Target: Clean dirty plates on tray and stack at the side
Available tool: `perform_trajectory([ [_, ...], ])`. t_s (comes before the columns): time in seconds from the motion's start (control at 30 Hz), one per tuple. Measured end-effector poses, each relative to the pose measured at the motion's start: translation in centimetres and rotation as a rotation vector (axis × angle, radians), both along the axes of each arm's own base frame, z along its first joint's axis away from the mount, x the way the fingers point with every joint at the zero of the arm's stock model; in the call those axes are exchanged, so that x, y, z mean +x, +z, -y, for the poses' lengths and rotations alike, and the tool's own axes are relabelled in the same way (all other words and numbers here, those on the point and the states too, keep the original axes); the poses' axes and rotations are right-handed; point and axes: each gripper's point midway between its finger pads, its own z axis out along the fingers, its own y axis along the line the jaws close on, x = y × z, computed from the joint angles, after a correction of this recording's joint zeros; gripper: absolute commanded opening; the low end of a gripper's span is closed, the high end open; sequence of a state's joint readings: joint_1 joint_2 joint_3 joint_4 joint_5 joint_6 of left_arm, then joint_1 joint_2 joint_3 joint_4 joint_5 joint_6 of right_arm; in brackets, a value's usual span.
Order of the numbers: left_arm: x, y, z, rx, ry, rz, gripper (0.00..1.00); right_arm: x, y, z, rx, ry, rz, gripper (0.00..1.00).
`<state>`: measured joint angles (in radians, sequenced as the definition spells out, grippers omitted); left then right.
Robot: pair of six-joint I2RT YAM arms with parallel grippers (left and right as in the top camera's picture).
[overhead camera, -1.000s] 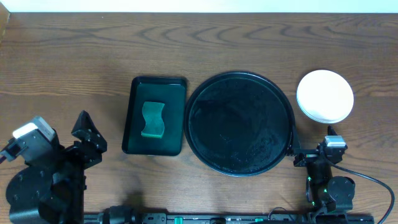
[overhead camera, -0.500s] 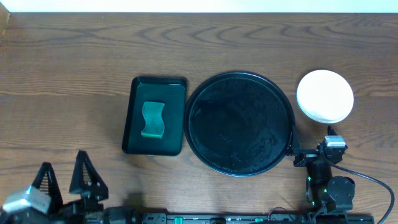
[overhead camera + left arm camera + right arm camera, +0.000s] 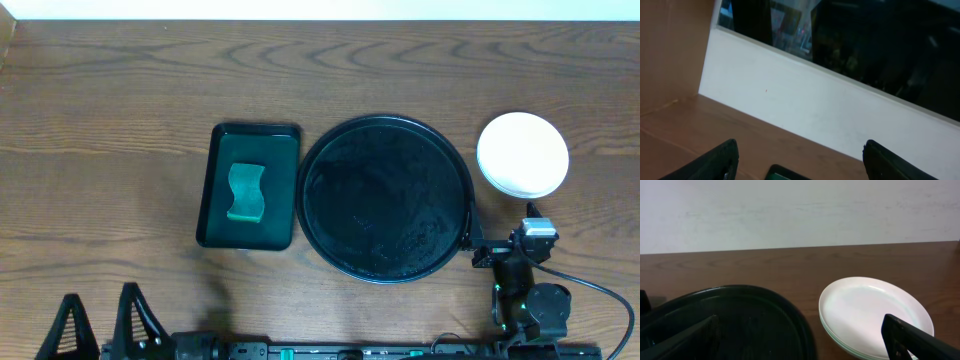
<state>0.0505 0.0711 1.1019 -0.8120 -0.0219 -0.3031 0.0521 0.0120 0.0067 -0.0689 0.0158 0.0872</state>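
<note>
The small round white plates (image 3: 523,153) sit stacked at the frame's right, on the wooden surface (image 3: 100,120) just beside the large round glossy black tray (image 3: 318,150). It is bare, so the job looks finished. Left claw (image 3: 100,293) and right claw (image 3: 800,330) hang spread, gripping nothing, low in frame, seemingly parked clear.

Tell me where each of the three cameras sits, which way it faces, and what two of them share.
Overhead: above the table, straight down on the black tray, green tray with sponge, stacked plates; left jaws and right arm at the bottom edge.
Left wrist: high, tilted up at the white wall and a dark pane; open left jaws at the bottom edge.
Right wrist: low, level across the black tray and plates; open right jaws in the bottom corners.
Shared: overhead and right wrist both show black tray and plates.
</note>
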Motion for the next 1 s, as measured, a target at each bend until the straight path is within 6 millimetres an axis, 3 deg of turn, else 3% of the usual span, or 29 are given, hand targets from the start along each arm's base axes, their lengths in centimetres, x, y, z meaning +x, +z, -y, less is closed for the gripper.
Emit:
perform_trajectory([
  [0.13,-0.6,-0.8,0.1,0.001,-0.011,0.022,0.8,0.0,0.0,0.0,0.0,0.0,0.0,0.99],
  [0.4,0.9,-2.2,0.1,-0.007,-0.021,-0.005,0.79,0.0,0.0,0.0,0.0,0.0,0.0,0.99],
  [0.73,2.6,2.3,0.1,-0.005,-0.024,0.245,0.8,0.0,0.0,0.0,0.0,0.0,-0.001,0.99],
  [1.0,5.3,2.2,0.0,-0.025,-0.032,0.352,0.8,0.0,0.0,0.0,0.0,0.0,0.0,0.99],
])
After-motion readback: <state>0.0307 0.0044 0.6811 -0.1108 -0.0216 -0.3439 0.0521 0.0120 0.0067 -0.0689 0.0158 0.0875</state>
